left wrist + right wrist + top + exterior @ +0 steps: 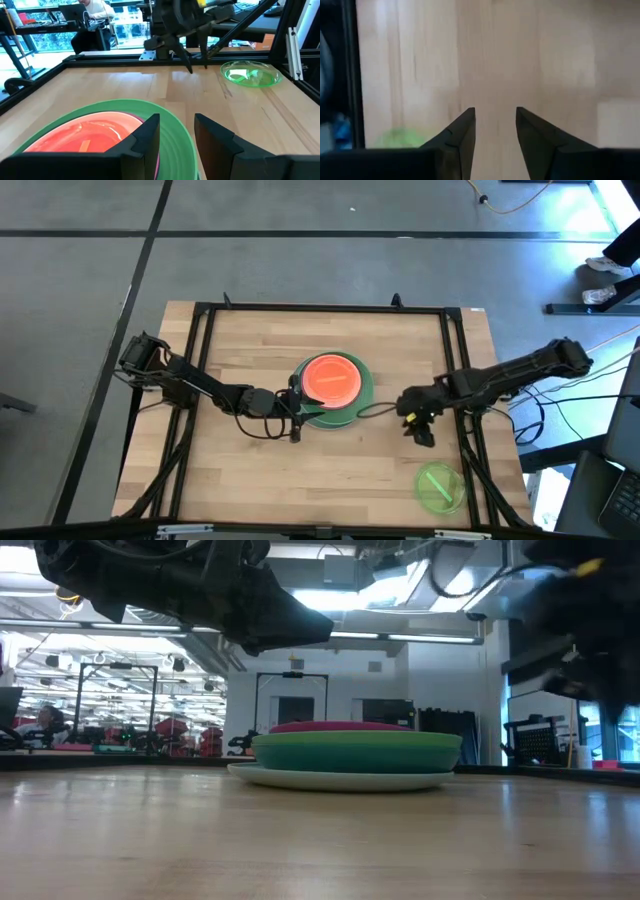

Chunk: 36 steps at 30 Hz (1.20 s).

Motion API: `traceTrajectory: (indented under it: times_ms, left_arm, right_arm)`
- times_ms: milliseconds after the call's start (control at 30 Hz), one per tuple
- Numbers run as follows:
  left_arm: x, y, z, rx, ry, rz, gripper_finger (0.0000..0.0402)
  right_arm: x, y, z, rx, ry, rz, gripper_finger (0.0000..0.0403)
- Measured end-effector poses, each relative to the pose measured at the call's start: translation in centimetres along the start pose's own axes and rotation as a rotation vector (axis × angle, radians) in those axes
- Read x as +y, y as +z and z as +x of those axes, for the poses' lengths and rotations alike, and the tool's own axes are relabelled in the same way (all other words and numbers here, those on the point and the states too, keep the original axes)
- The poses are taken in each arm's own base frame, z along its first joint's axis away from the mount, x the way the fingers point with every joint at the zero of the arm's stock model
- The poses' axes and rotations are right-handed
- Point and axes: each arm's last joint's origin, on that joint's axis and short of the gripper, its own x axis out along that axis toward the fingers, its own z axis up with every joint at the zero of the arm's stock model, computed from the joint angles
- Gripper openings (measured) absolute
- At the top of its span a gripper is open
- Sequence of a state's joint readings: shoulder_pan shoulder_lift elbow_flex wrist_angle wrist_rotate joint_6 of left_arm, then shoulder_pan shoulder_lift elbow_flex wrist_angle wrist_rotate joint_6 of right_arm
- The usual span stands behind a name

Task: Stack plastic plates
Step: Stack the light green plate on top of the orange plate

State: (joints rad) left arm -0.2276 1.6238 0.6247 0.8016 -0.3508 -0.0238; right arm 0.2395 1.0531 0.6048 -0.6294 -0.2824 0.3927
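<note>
A stack of plastic plates (332, 388) sits at the table's middle. An orange plate (85, 135) lies on top, with a magenta rim (330, 726), a green plate (175, 140), a teal one (355, 757) and a pale one (340, 780) under it. A lime plate (440, 485) lies alone near the front right, also seen as the lime plate (250, 75). My left gripper (177, 120) is open, level, just above the stack's near-left rim, touching nothing. My right gripper (420, 428) hangs open to the right of the stack, fingers slanting down, nothing between them (495, 112).
A black frame (200, 315) runs around the wooden table. Bare wood lies between the stack and the lime plate and across the near left. A cable (375, 410) loops out from my right arm toward the stack's right side. A person sits beyond the far edge (97, 10).
</note>
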Motion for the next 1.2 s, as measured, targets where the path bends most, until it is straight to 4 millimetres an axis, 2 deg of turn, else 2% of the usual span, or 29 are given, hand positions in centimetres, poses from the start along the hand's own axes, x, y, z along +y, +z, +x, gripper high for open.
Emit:
traceTrajectory:
  times_ms: [167,333,733,933,1200]
  left_arm:
    - [0.0,0.0,0.0,0.000,0.000,-0.001,0.0115]
    - [0.1,0.0,0.0,-0.001,0.007,-0.002,0.0115]
    - [0.1,0.0,0.0,-0.001,0.007,-0.019,0.0115]
    - [0.2,0.0,0.0,-0.001,0.012,-0.023,0.0115]
    - [0.2,0.0,0.0,-0.001,0.012,-0.023,0.0115]
  right_arm:
    - [1.1,-1.6,0.8,0.176,0.056,0.044,0.0133]
    - [2.2,-3.1,1.6,0.263,0.088,0.041,0.0133]
    - [2.7,-5.9,4.1,0.284,0.140,0.061,0.0133]
    - [2.4,-6.3,4.9,0.222,0.168,0.051,0.0133]
    - [1.9,-6.7,6.5,0.299,0.154,0.076,0.0133]
